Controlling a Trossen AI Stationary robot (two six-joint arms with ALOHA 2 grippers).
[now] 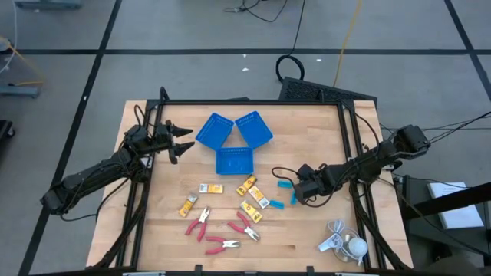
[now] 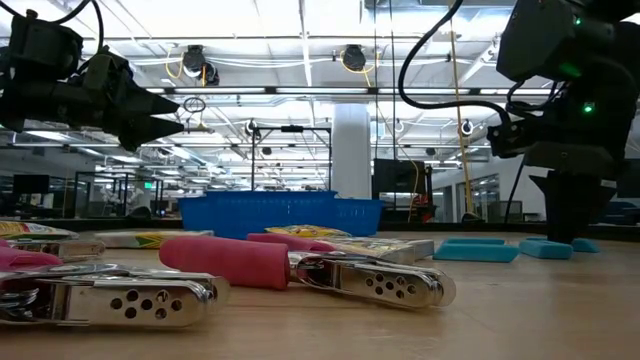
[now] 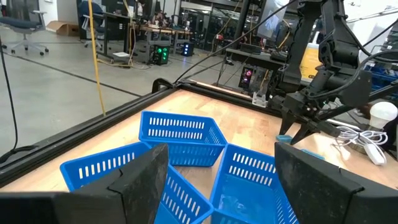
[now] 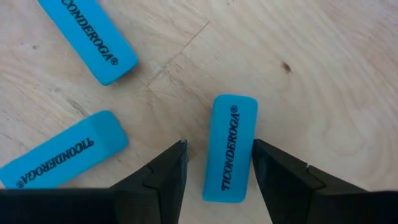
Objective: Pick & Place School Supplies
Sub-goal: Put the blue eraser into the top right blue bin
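Erasers, light blue and printed TICONDEROGA, fill the right wrist view: one eraser (image 4: 229,148) lies flat on the wooden table (image 4: 323,74) between the two dark fingers (image 4: 163,177) of the right gripper (image 4: 217,168), with a sliver of wood showing on each side, so the jaws bracket it without clearly touching it. Two more erasers (image 4: 87,34) lie nearby on the bare wood, apart from each other. None of this lettering or spacing can be read from above; the high view only shows the right gripper (image 1: 298,188) low over small blue pieces right of the table's middle, one eraser (image 1: 278,203) lying just beside it.

The high view alone gives the layout. Three blue baskets (image 1: 233,161) cluster at the far middle of the table. Nearer the front edge lie yellow packets (image 1: 211,188) with white labels, scattered, and below them three red-handled pliers (image 1: 201,221). A white corded gadget (image 1: 347,244) sits at the front right corner.

The low view, level with the tabletop, puts the pliers (image 2: 300,270) large in the foreground, the packets (image 2: 150,239) behind them, and the erasers (image 2: 476,249) flat at the right, beside the right arm's dark gripper.

The left gripper (image 1: 182,142) hovers above the table's far left, beside the baskets, jaws spread wide and holding nothing. Its wrist view looks past its fingers (image 3: 140,180) into the baskets (image 3: 180,134).
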